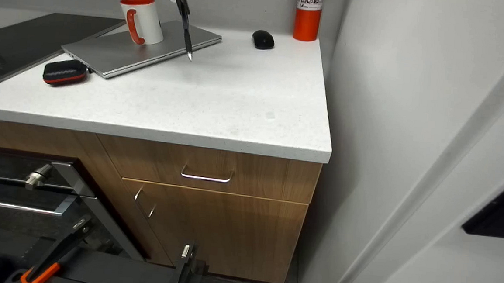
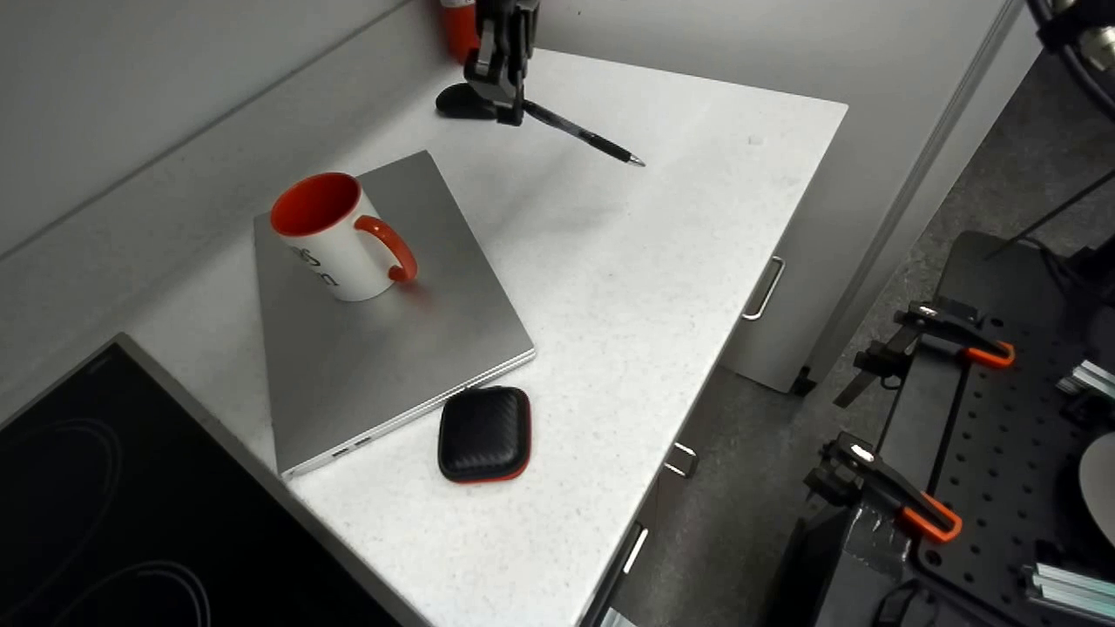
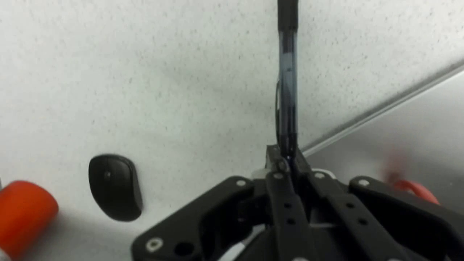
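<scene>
Aloft over the white tabletop [image 1: 237, 97], the black gripper [image 3: 288, 155] clenches a slim black plastic pen [image 3: 288, 83], right of a red-handled white mug [image 2: 353, 261] in both exterior views. Pickup appears done; release, not yet.

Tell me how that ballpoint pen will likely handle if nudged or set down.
The ballpoint pen looks stiff, jutting straight from the fingers without drooping. Gripped near one end, it may swivel if its tip is nudged. Being slim, it could roll on the countertop, though the clip along its side might limit that.
</scene>
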Robot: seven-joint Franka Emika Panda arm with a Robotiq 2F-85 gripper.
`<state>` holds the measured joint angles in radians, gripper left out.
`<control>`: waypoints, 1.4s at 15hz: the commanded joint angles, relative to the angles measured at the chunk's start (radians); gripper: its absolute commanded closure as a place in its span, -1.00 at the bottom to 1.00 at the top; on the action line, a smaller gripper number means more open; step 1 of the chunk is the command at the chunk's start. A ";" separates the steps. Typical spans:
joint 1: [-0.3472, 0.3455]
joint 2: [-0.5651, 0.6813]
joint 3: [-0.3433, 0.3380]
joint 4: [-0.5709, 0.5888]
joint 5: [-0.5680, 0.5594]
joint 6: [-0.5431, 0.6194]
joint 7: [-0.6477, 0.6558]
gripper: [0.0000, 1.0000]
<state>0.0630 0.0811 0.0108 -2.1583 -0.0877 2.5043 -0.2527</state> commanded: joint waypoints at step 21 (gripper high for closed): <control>-0.116 0.168 0.020 -0.005 0.112 0.131 -0.017 -1.00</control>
<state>-0.0312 0.2661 0.0137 -2.1579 -0.0046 2.6138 -0.2364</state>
